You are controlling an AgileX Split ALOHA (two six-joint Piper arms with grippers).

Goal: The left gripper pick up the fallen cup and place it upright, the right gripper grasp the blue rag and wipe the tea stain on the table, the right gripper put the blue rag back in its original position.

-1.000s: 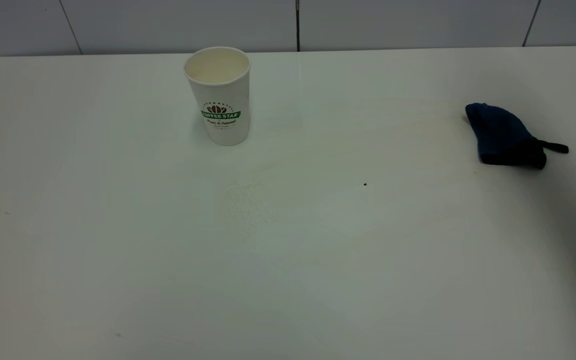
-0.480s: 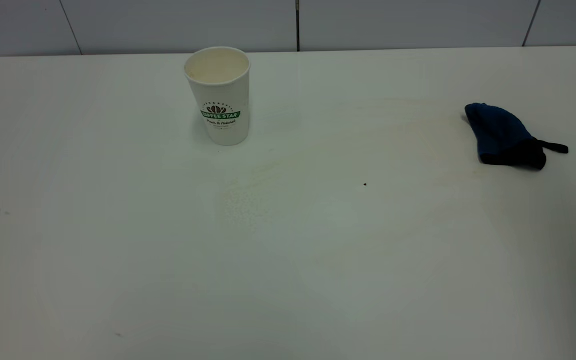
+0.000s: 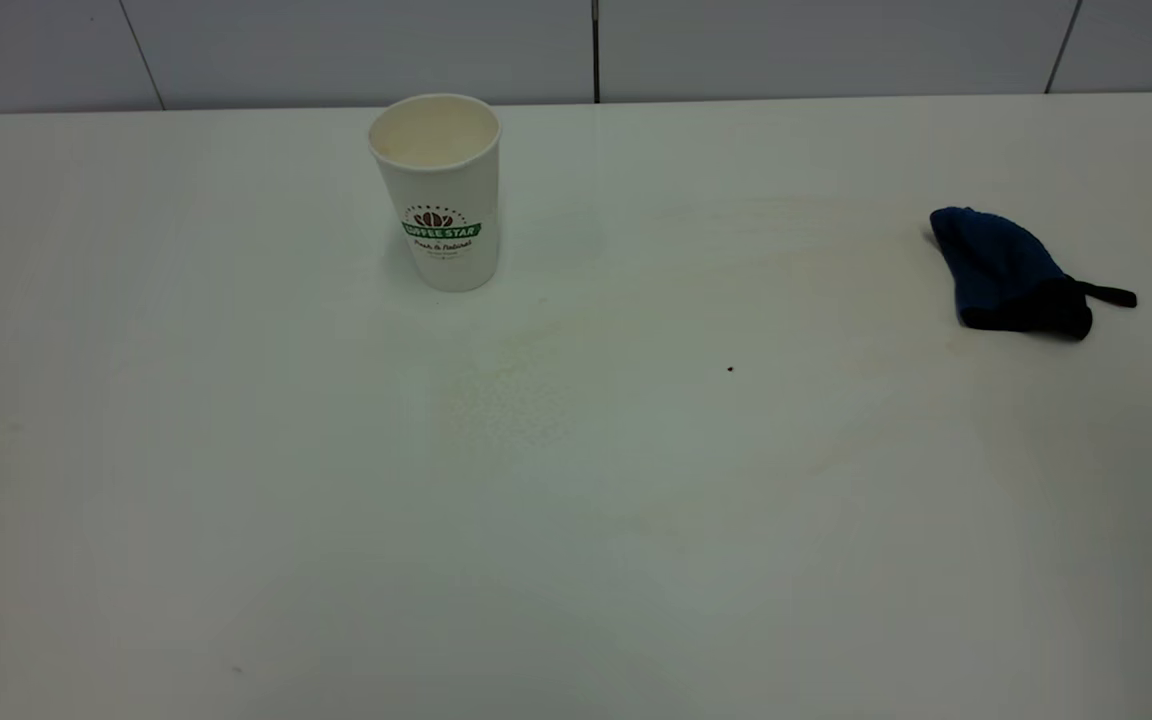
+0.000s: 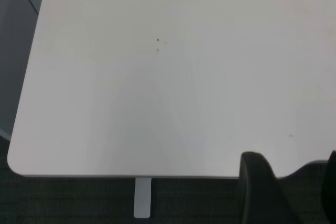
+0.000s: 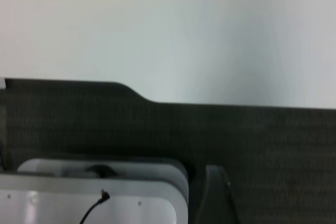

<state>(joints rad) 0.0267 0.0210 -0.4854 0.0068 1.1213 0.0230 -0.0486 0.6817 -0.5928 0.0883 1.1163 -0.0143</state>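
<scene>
Nearest, the left gripper [image 4: 294, 195], a black robot hand, hangs off the near edge of the plain white table [image 3: 236, 560] by a rounded corner, its jaws standing about half open. The right gripper [image 5: 215, 198] sits back beyond the near edge too; how wide it is cannot be told. The dark shadow that lay over the right edge a second ago has cleared, so the right arm has probably pulled away. Mid-table the tea stain [image 3: 501, 400] is only a faint yellowish speckled trace. Farther back, the crumpled blue cloth rag [image 3: 1008, 272] lies alone by the right edge, and the tall white paper cup [image 3: 441, 190] stands upright near the far edge. The task looks essentially finished.
</scene>
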